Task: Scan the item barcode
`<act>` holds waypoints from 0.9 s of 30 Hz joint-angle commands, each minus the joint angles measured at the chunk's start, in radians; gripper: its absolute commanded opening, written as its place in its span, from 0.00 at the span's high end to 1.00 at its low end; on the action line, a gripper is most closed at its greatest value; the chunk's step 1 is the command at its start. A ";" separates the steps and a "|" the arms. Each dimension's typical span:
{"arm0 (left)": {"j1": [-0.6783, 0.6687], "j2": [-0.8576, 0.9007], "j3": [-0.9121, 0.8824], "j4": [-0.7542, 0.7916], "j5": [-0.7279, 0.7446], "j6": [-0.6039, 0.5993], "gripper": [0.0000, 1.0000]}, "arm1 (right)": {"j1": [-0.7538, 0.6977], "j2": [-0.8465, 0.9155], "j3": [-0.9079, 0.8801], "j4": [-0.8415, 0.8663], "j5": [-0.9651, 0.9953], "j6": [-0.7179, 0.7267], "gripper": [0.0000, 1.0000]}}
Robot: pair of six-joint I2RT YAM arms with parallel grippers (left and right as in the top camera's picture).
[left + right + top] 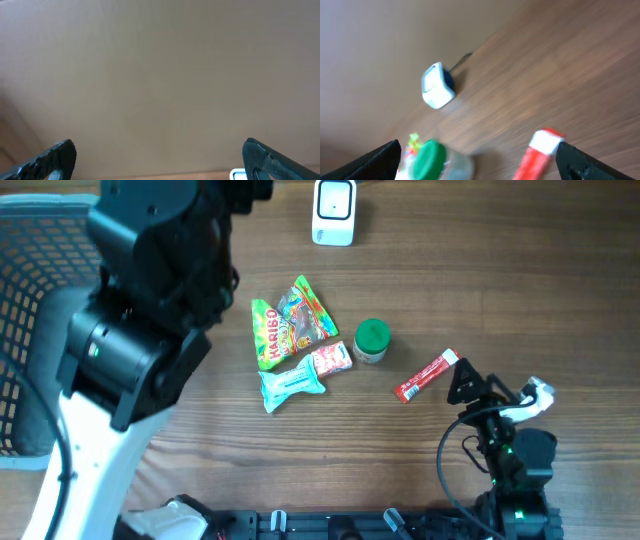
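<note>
Overhead, the right gripper (470,383) sits low on the bench (520,280) toward 4 o'clock, its jaws spread wide and grasping nothing. Its wrist view is blurred, but the two dark fingers (375,161) frame wood and several items, with nothing held between them. Just beside this gripper, at its 9 o'clock, lies the red stick pack (425,376), slanted with its white end up toward 1 o'clock. Whether the fingers touch it I cannot tell.

Further out at 9 o'clock from the pack stands the green-lidded jar (372,340), upright. Beyond it is a loose cluster of sweets. The red-and-white packet (332,360) lies just beside the jar, and the pale blue packet (290,385) is at that packet's 8 o'clock. The Haribo bag (268,335) and the striped sweet bag (305,310) fan out above them. The white scanner (333,212) rests well apart from all of these, at the bench's 12 o'clock edge.

The left gripper (159,147) is also released. Its wrist view shows the jaws far apart, empty, facing a plain beige surface. That arm looms large over the bench's 9 to 11 o'clock side, next to a grey-blue mesh basket (20,310) at the left edge.
</note>
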 commanded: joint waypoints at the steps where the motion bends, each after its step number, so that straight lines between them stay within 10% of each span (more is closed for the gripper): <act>1: 0.066 -0.135 -0.152 0.079 -0.021 -0.013 0.00 | 0.006 0.049 0.027 0.051 -0.251 -0.038 0.00; 17: 0.500 -0.636 -0.575 0.152 0.412 -0.218 0.00 | 0.006 0.696 1.182 -1.010 -0.133 -0.183 0.00; 27: 0.589 -0.735 -0.589 0.154 0.448 -0.292 0.00 | 0.006 0.941 1.276 -1.098 -0.108 -0.074 0.08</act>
